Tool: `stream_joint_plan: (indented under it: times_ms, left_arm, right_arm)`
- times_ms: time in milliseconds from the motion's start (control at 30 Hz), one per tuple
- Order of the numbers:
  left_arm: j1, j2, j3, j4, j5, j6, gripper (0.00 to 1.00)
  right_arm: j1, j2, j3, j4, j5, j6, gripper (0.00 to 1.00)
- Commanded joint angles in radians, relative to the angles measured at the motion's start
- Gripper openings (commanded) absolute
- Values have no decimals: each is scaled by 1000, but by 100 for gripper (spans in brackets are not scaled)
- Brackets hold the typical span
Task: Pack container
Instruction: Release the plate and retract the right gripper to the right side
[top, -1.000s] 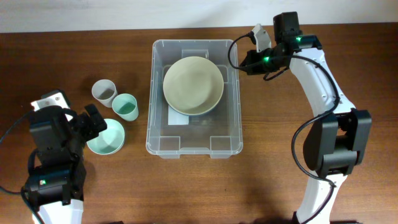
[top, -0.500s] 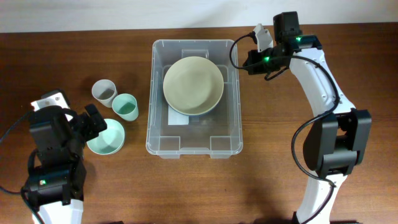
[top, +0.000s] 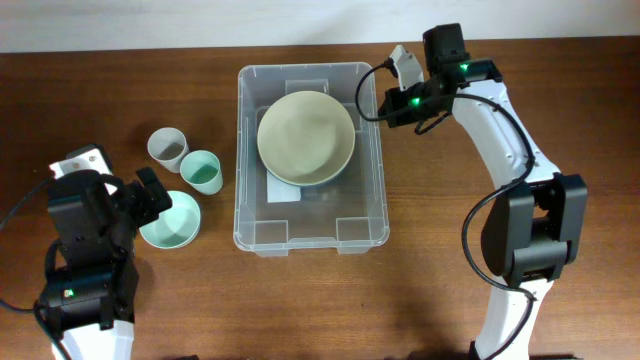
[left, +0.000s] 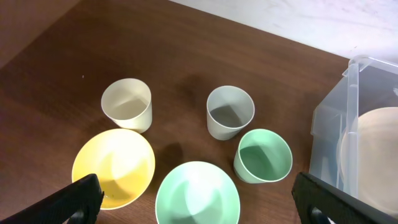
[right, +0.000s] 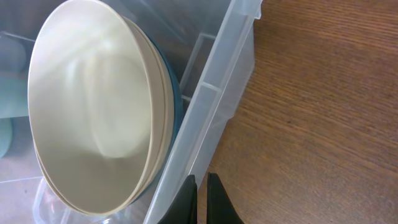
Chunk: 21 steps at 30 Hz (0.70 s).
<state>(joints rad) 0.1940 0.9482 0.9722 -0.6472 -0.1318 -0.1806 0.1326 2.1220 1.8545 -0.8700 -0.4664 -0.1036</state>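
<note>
The container (top: 310, 243), a large clear plastic bin, sits mid-table and holds a cream bowl (top: 305, 137) stacked on a darker bowl. My right gripper (top: 385, 105) is shut and empty, its fingertips against the outside of the container's right wall near the far corner. In the right wrist view the shut fingers (right: 200, 199) touch the container's rim (right: 217, 87) beside the cream bowl (right: 93, 106). My left gripper (left: 199, 205) is wide open and empty above a mint bowl (left: 197, 194).
Left of the container stand a grey cup (top: 168, 148), a green cup (top: 201, 172) and the mint bowl (top: 170, 220). The left wrist view also shows a yellow bowl (left: 114, 167) and a white cup (left: 127, 104). Bare wood lies right of the container.
My right gripper has moved left against the container's wall, and the container with its bowls has slid a little to the left. The left arm has not moved.
</note>
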Motion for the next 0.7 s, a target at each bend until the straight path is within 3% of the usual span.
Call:
stream_joint_plan:
  times_ms: [0,200,367,400,433,467,500,667]
  left_arm:
    - [5,2,16,2,-8,-2,99]
    - [5,2,16,3,-8,-2,99]
    - [5,2,16,-21,-3,-2,99]
    - [5,2,16,-27,3,-2,99]
    - [5,2,16,-35,13,-2,99]
    - [5,2,17,-40,15,-2,99]
    - [5,2,19,-48,15,-2,99]
    - [5,65,132,-164,15,-2,100]
  right_arm:
    - [9,13,-8,-2,74,0,4]
    - [-32,-30,-1,-45,406,181,4]
    - [-77,-182,14,-102,558,303,4]
    - [-85,-215,14,-103,585,304,9]
    - [-95,-247,14,-108,604,303,28]
    - [-105,-275,14,-119,612,303,62]
    - [-116,-301,14,-134,612,299,67]
    - [-179,-400,14,-284,610,342,64]
